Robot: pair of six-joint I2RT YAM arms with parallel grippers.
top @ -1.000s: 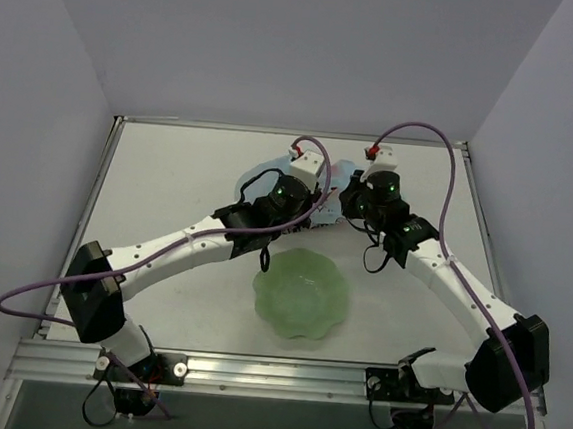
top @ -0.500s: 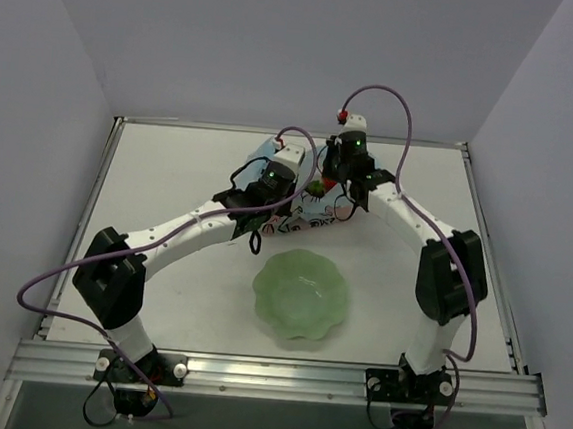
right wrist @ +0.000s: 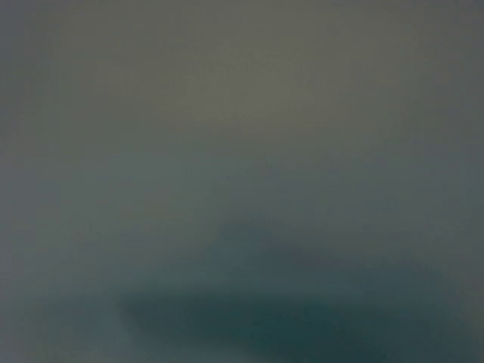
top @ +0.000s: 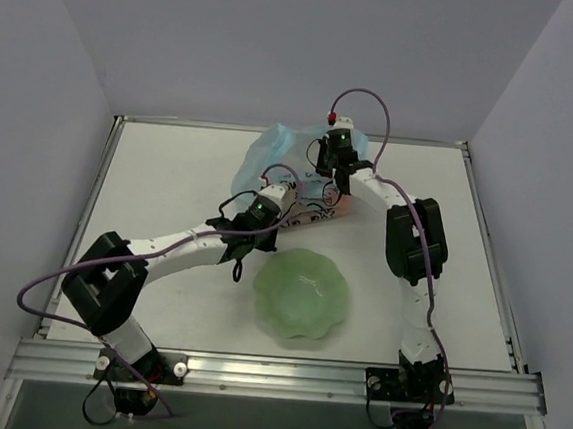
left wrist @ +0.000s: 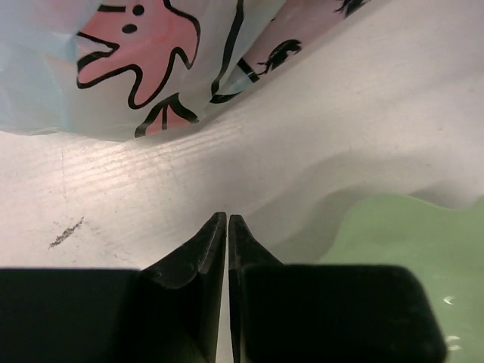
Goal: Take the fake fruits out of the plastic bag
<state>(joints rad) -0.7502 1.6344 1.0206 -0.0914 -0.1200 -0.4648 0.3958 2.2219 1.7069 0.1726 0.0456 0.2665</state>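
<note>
The plastic bag [top: 272,151] lies at the back middle of the table, its light-blue part bunched up and its white printed panel [top: 312,205] toward the bowl. The left wrist view shows the panel's pink figures [left wrist: 136,45] just ahead. My left gripper [left wrist: 228,219] is shut and empty, low over the bare table between bag and bowl; the top view also shows this gripper [top: 285,206]. My right gripper [top: 327,176] is at the bag's top, its fingers hidden by plastic. The right wrist view is a grey-teal blur. No fruit shows.
A pale green scalloped bowl [top: 302,293] stands in front of the bag, its rim in the left wrist view [left wrist: 393,227] at the right. Raised table edges run at the back and both sides. The right arm's elbow [top: 413,241] stands high to the bowl's right.
My right arm has stretched to the back and into the bag, which now bunches up higher. My left gripper has drawn back from the bag toward the bowl. The fruit seen earlier is hidden.
</note>
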